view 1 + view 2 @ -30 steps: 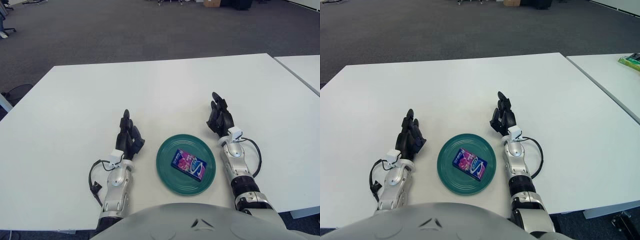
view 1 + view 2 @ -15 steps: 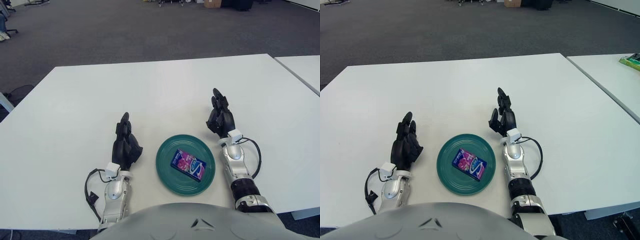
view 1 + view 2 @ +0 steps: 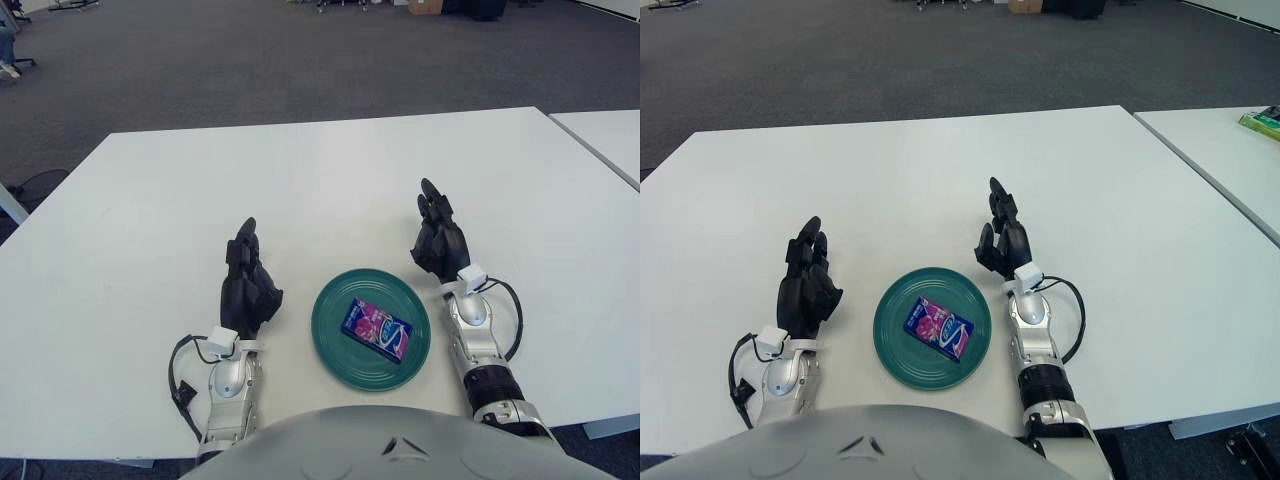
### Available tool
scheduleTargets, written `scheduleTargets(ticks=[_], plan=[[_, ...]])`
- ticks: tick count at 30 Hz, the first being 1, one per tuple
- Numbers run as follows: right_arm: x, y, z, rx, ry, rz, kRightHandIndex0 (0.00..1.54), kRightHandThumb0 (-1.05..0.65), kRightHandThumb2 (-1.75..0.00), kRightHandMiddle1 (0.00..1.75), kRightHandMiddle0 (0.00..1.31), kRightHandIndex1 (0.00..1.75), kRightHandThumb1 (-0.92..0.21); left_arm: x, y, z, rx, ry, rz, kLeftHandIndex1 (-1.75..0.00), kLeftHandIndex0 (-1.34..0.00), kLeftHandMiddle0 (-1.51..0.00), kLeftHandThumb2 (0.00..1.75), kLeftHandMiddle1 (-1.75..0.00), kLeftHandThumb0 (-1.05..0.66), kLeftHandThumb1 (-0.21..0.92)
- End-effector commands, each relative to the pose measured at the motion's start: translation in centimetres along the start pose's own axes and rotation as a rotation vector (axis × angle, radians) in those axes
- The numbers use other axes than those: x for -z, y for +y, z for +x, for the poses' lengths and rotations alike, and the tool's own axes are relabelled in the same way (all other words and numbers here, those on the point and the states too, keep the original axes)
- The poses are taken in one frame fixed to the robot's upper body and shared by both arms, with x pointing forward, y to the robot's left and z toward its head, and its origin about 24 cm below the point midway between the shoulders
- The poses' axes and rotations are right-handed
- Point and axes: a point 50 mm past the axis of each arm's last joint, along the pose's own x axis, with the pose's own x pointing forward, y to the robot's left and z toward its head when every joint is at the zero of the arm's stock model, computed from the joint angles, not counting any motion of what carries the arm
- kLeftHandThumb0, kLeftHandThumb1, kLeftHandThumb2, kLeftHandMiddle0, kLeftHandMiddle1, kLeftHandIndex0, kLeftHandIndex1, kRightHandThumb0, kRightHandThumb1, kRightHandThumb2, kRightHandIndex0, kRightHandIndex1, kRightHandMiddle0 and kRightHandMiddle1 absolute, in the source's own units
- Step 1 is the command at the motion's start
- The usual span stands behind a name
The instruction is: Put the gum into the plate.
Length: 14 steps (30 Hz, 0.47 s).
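Observation:
A pink and blue gum pack [image 3: 377, 329] lies flat inside the round green plate [image 3: 335, 340] near the table's front edge. My left hand [image 3: 246, 283] stands just left of the plate, fingers spread upward and holding nothing. My right hand [image 3: 438, 238] stands just right of the plate, fingers also spread upward and empty. Neither hand touches the plate or the gum. The same scene shows in the right eye view, with the gum pack [image 3: 938, 328] on the plate [image 3: 895, 345].
The white table [image 3: 300, 190] stretches away behind the plate. A second white table [image 3: 1220, 150] stands to the right across a narrow gap, with a green object [image 3: 1261, 122] on it. Grey carpet lies beyond.
My left hand has drawn back slightly toward me. The left hand has shifted a little left and lower. The gum and plate have not moved.

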Motion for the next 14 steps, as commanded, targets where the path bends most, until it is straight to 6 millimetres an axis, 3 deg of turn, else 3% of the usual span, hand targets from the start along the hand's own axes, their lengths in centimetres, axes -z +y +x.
scheduleTargets(ticks=[1,7,14], plan=[[2.9,-0.3,-4.9,-0.008,0.230,0.026,0.04,-0.77,-0.99,0.13,0.00,0.00,-0.92,0.8,-0.3,-2.1,-0.074,0.044,-0.043,-0.65,0.00,-0.20,0.92,-0.02,-0.98,0.92],[0.5,-0.1,-5.1,-0.043,0.268,0.026,0.03,-0.73,-0.99,0.14,0.00,0.00,-0.92,0.4,-0.4,-3.4,-0.088,0.035,-0.023,-0.67,0.00,-0.22,0.92,-0.02,-0.98,0.92],[-1.7,0.3,-4.8,-0.071,0.301,0.023,0.03,-0.66,-1.00,0.15,0.00,0.00,-0.92,0.2,0.2,-3.0,-0.085,0.037,-0.008,-0.67,0.00,-0.20,0.92,-0.01,-0.99,0.92]])
